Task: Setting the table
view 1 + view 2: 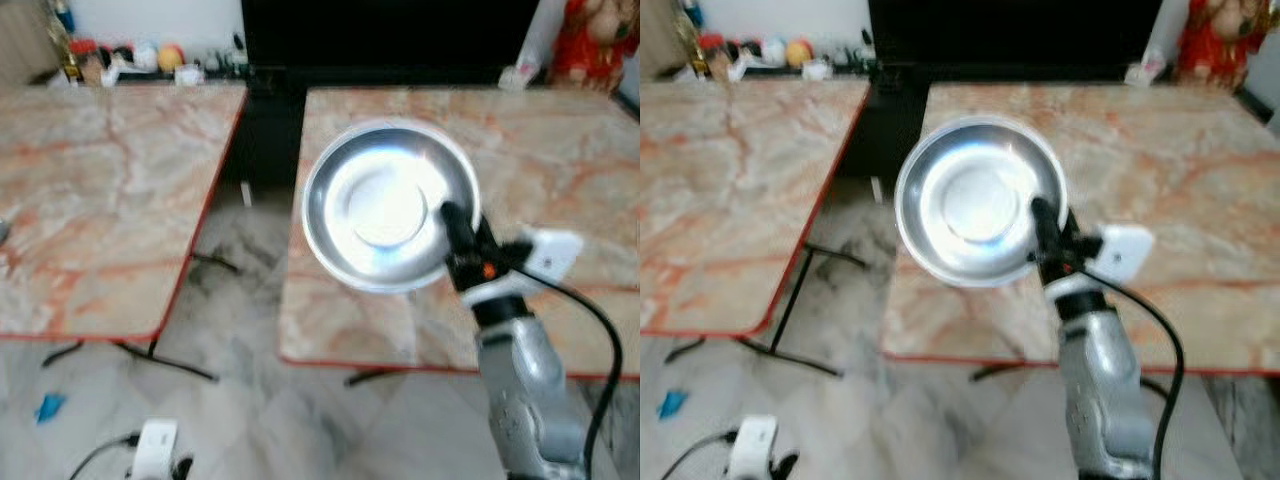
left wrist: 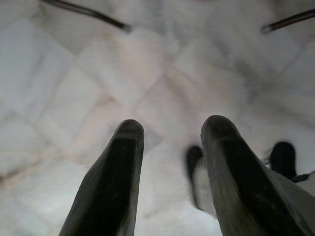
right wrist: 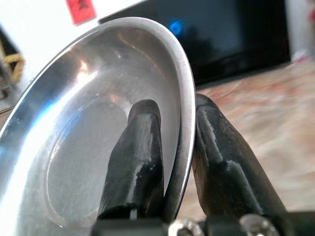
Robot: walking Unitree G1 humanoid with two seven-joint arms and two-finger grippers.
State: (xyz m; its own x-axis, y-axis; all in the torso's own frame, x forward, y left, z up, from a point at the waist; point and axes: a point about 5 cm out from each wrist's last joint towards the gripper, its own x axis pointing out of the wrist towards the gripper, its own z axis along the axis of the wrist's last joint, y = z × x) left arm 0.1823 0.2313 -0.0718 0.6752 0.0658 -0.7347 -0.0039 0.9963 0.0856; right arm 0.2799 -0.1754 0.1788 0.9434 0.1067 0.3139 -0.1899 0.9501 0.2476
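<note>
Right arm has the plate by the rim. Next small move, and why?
Probably lower it flat onto the right table. The right gripper pinches the steel plate at its rim, held above the table's near-left part, with bare marble beneath. The left gripper idles above the floor.

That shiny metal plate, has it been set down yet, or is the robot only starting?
Only starting. No dishes sit on the marble-patterned table yet. The right gripper pinches the rim of the round silver metal plate, holding it above the table's near edge. Placing it is left. The left gripper hangs open over the floor.
</note>
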